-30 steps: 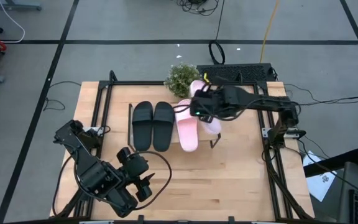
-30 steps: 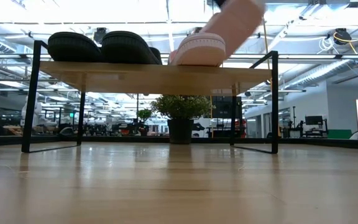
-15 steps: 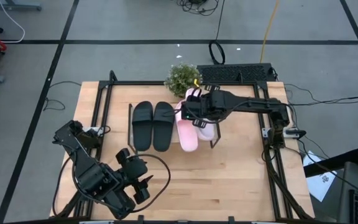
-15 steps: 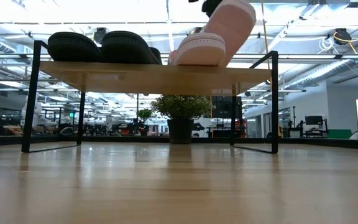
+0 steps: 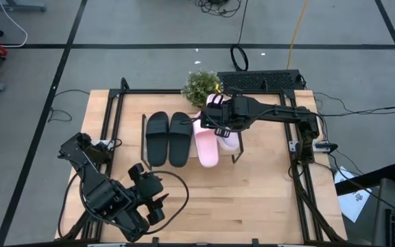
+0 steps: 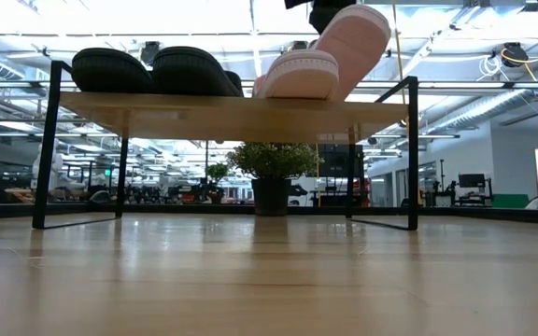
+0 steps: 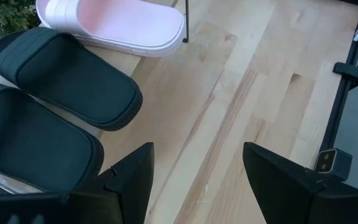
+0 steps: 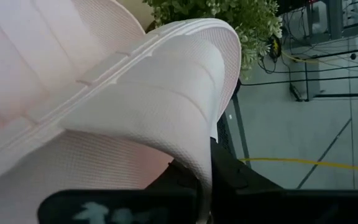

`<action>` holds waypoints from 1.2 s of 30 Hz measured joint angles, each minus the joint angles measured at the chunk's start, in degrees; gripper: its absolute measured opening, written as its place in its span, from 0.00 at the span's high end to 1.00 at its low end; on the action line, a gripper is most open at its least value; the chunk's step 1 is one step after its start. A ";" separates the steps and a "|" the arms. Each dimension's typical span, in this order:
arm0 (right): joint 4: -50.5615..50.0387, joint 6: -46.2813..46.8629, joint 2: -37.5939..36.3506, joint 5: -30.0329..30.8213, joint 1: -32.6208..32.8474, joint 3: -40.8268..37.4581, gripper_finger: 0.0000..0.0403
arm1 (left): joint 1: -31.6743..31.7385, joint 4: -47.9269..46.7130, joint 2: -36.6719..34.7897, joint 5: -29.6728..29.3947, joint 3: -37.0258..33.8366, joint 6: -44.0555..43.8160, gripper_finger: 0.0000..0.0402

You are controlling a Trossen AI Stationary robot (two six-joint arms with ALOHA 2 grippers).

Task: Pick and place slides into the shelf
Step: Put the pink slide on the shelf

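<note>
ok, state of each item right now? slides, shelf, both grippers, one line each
black slides: both flat on the shelf, side by side.
first pink slide: flat on the shelf, next to the black pair.
second pink slide: tilted, held over the shelf's open end slot.
shelf: upright, three slides resting on it.
right gripper: shut on the second pink slide.
left gripper: open, empty, near the table's front.

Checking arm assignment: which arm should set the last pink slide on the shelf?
Right. Its hand already holds the second pink slide, tilted over the shelf beside the first pink slide. The left hand sits open at the table's near edge, away from the shelf.
</note>
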 joint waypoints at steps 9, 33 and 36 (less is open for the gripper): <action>-0.06 -0.41 0.00 -0.02 0.00 -5.60 1.00 | 0.01 -0.01 0.00 -0.19 0.00 2.53 0.39; -0.15 1.19 -0.09 -0.33 2.10 -10.03 1.00 | 1.25 -0.02 0.00 -1.42 0.01 4.36 0.39; -0.15 1.39 -0.09 -1.42 2.08 -10.03 1.00 | 1.25 -0.02 0.00 -1.43 0.00 4.37 0.39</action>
